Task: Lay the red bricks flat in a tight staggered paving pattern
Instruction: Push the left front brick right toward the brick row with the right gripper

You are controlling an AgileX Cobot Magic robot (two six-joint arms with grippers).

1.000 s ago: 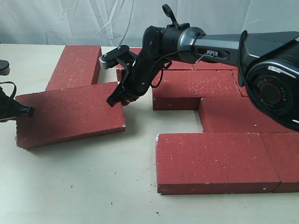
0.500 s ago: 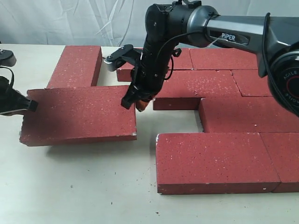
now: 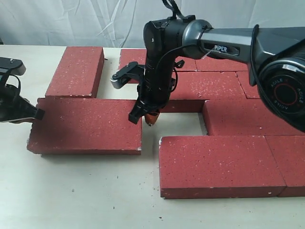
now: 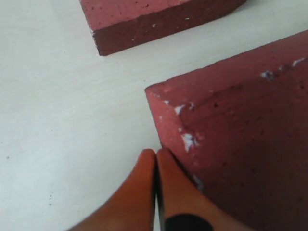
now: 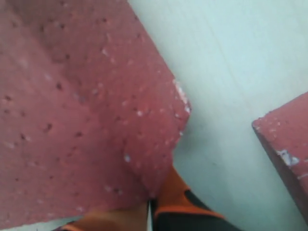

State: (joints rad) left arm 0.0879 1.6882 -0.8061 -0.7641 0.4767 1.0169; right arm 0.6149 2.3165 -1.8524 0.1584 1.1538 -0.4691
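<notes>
1. We see the left gripper (image 4: 155, 156) with jaws shut, its tips against the left end of the loose brick (image 3: 86, 125). The right gripper (image 5: 150, 204), jaws also together, sits at the brick's right end.
2. Over the last second that brick has slid right and squared up with the laid bricks (image 3: 219, 164). A gap remains, so we judge the pushing unfinished.
3. The pale table (image 3: 71, 195) carries grit, and a white cloth (image 3: 71, 19) hangs behind.
</notes>
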